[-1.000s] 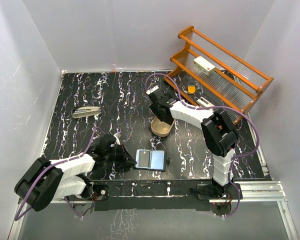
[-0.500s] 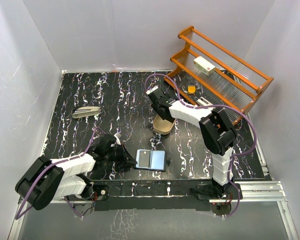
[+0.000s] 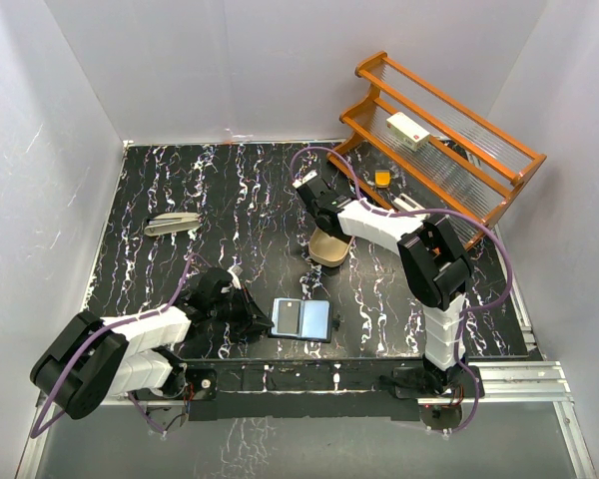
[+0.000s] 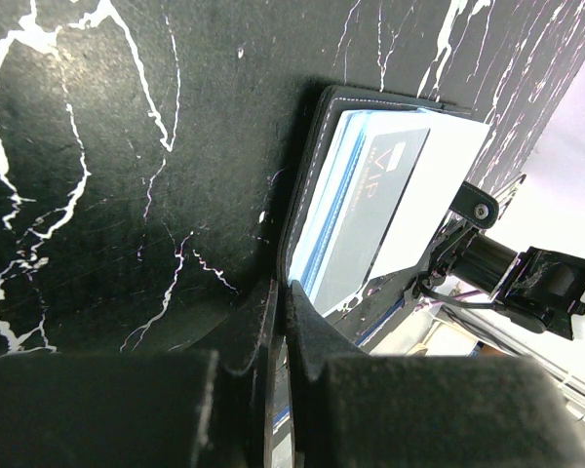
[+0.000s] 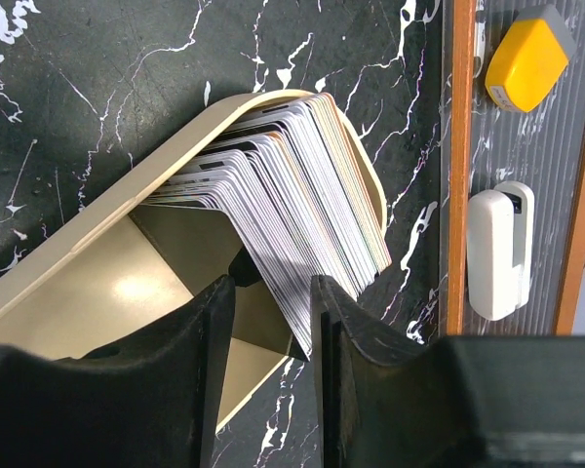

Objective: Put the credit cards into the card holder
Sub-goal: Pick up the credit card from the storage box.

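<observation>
The card holder (image 3: 300,319) lies open near the front edge, blue-grey inner faces up. My left gripper (image 3: 264,321) is shut on its left edge. In the left wrist view the left gripper (image 4: 283,292) pinches the black rim of the card holder (image 4: 317,166), and a dark card (image 4: 375,210) lies inside. A fanned stack of credit cards (image 5: 283,195) stands in a cream tray (image 5: 88,283). My right gripper (image 5: 271,288) reaches into that tray (image 3: 324,254), jaws apart around the stack's nearest corner, with a gap left of the cards. From above, the right gripper (image 3: 324,238) hides most of the cards.
An orange wooden rack (image 3: 449,140) stands at the back right, holding a white box (image 3: 409,130). Beside the tray, the rack's rail (image 5: 458,166) borders a yellow block (image 5: 526,58) and a white clip-like item (image 5: 499,252). A grey stapler-like thing (image 3: 172,224) lies at the left.
My right gripper's jaws have narrowed around the near cards in the tray, and it has shifted slightly over the tray. The left gripper and card holder have not moved.
</observation>
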Tool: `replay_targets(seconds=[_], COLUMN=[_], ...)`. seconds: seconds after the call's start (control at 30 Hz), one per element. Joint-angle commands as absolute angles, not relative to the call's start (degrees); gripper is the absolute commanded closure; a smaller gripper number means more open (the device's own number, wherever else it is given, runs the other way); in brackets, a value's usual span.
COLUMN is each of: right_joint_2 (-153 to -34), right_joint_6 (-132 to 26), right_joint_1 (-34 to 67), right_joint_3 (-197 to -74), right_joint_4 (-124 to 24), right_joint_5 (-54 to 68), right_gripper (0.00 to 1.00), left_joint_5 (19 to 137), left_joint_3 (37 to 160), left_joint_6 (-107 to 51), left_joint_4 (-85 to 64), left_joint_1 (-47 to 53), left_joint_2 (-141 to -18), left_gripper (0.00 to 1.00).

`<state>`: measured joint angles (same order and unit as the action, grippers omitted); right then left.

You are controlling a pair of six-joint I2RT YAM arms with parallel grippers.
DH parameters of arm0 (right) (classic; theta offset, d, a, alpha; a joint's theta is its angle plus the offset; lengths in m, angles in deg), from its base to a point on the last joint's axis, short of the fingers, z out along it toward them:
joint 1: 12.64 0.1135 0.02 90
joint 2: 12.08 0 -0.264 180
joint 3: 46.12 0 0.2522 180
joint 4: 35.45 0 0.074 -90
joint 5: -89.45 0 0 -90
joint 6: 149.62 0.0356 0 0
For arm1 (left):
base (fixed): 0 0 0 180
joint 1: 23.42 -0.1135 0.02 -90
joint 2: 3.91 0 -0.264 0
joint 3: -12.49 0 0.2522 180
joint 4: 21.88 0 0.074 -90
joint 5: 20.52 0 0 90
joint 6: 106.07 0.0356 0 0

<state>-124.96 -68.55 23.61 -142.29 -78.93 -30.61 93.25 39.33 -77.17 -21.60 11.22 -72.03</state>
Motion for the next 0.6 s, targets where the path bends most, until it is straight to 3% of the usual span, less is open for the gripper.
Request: replay_targets(seconds=[0.0, 0.57], right_joint_2=[-122.92, -122.0], right_joint_6=[-69.2, -68.88], right_joint_1=[23.0, 23.0], right_joint_3=[-143.53, -145.38], right_joint_4=[-77.44, -79.54], right_joint_5=[-33.11, -34.31], right_gripper=[0.67, 0.83], left_joint_5=[92.34, 92.16], left_joint_3=[38.91, 38.82], left_joint_6=[-76.07, -76.03], left_joint_4=[-18.32, -17.81], left_joint_1=[11.48, 11.43], left_joint_2=[-72.31, -71.58], left_gripper=[1.0, 1.0])
